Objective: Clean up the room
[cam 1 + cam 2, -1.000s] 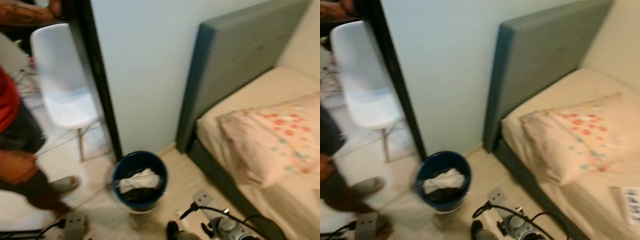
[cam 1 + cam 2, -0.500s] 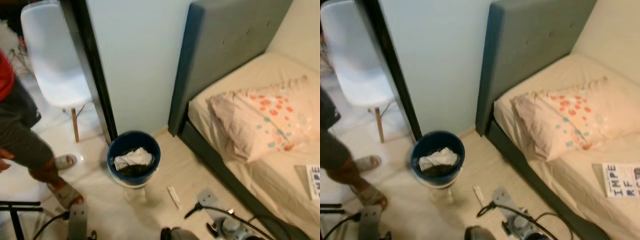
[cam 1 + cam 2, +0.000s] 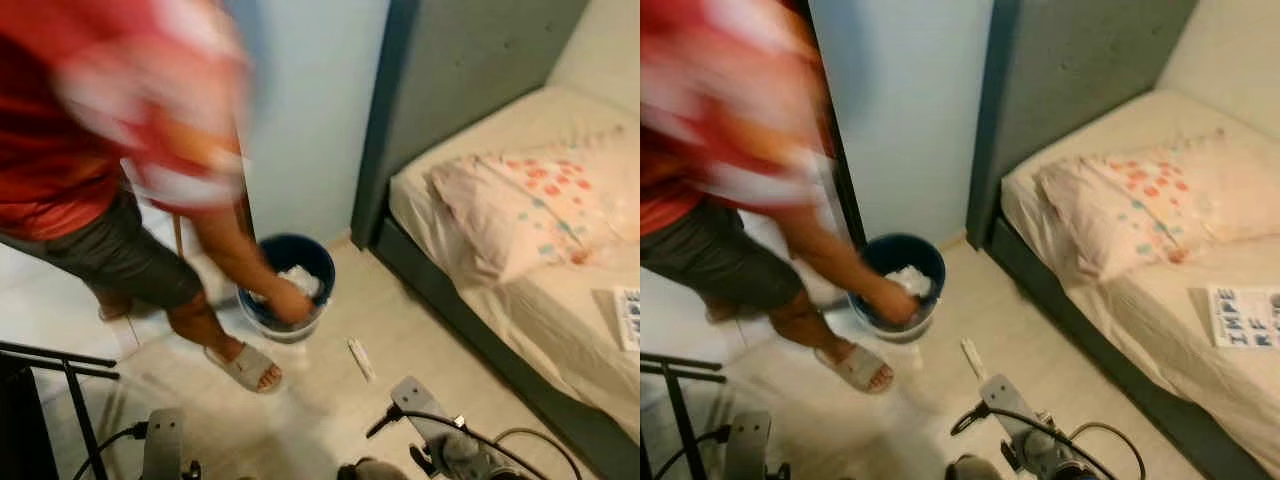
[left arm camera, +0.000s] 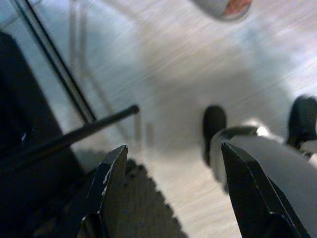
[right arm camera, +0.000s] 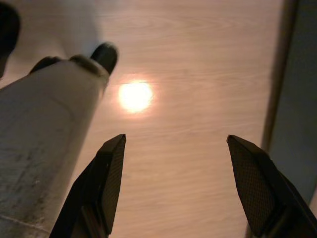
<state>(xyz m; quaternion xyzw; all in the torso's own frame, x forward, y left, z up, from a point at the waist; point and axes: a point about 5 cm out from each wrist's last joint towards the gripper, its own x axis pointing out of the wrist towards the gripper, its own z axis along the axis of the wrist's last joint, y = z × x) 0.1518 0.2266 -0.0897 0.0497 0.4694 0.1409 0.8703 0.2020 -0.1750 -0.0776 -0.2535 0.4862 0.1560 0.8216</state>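
While idle, right tool (image 5: 173,183) agape, bin (image 3: 288,290) ahead

A home bedroom: bed (image 3: 520,300) with pillow (image 3: 520,205), wood floor (image 3: 400,330).

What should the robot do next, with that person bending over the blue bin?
Probably wait. A person's hand is at the blue bin, close ahead of the robot, and both grippers, left and right, hang open over bare floor. The small white thing can be fetched once the way clears.
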